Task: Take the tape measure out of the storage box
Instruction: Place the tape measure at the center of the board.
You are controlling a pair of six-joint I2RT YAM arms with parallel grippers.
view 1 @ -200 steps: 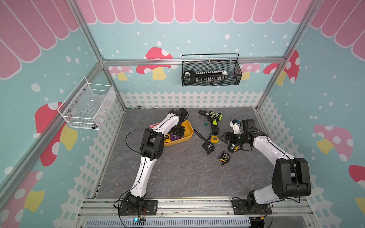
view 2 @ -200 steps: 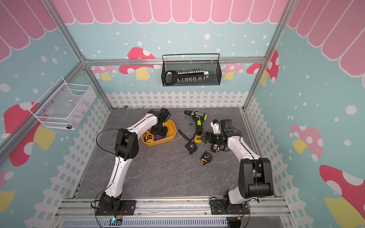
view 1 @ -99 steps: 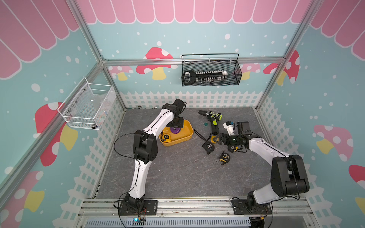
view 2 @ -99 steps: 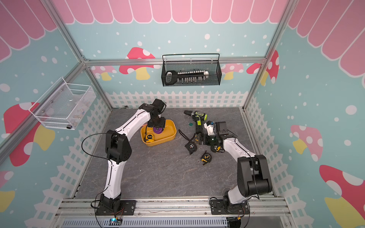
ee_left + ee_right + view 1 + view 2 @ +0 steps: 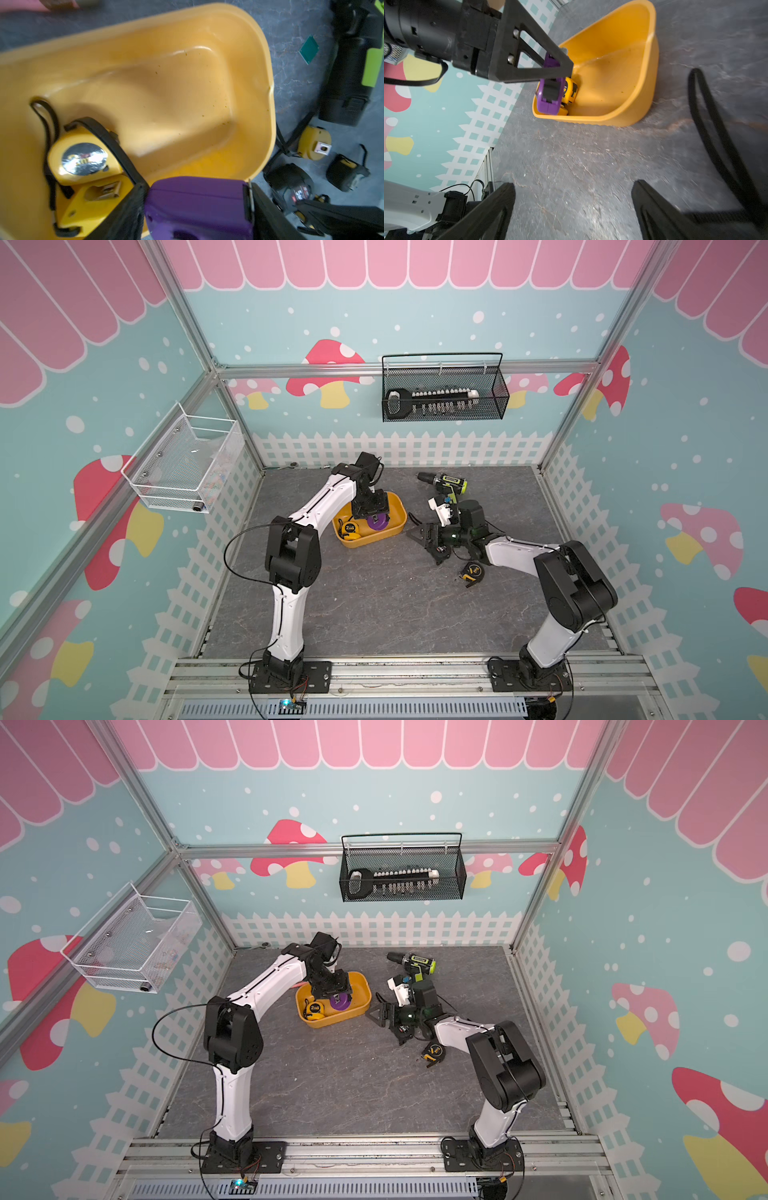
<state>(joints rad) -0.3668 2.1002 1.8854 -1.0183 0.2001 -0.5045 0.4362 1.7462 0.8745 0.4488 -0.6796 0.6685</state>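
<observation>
The yellow-orange storage box (image 5: pixel 397 526) (image 5: pixel 362 1006) sits on the grey floor left of centre. My left gripper (image 5: pixel 374 516) (image 5: pixel 198 185) is shut on a purple tape measure (image 5: pixel 376 523) (image 5: pixel 197 203) (image 5: pixel 549 97), which hangs over the middle of the box with its lower edge about at rim height. A yellow tape measure (image 5: pixel 350 529) (image 5: pixel 83 160) with a black strap lies in the left end of the box (image 5: pixel 187 83). My right gripper (image 5: pixel 426 545) (image 5: pixel 573 187) is open and empty, low over the floor just right of the box (image 5: pixel 623 83).
Right of the box lie a green-and-black drill (image 5: pixel 446 485), a yellow tape measure (image 5: pixel 313 143), two black ones (image 5: pixel 345 172) (image 5: pixel 295 187) and another (image 5: pixel 473 572) by my right arm. A black mesh basket (image 5: pixel 442 393) hangs on the back wall, a white one (image 5: pixel 187 468) on the left wall.
My left gripper has come up out of the box with the purple tape measure between its fingers. My right gripper has moved left, toward the box.
</observation>
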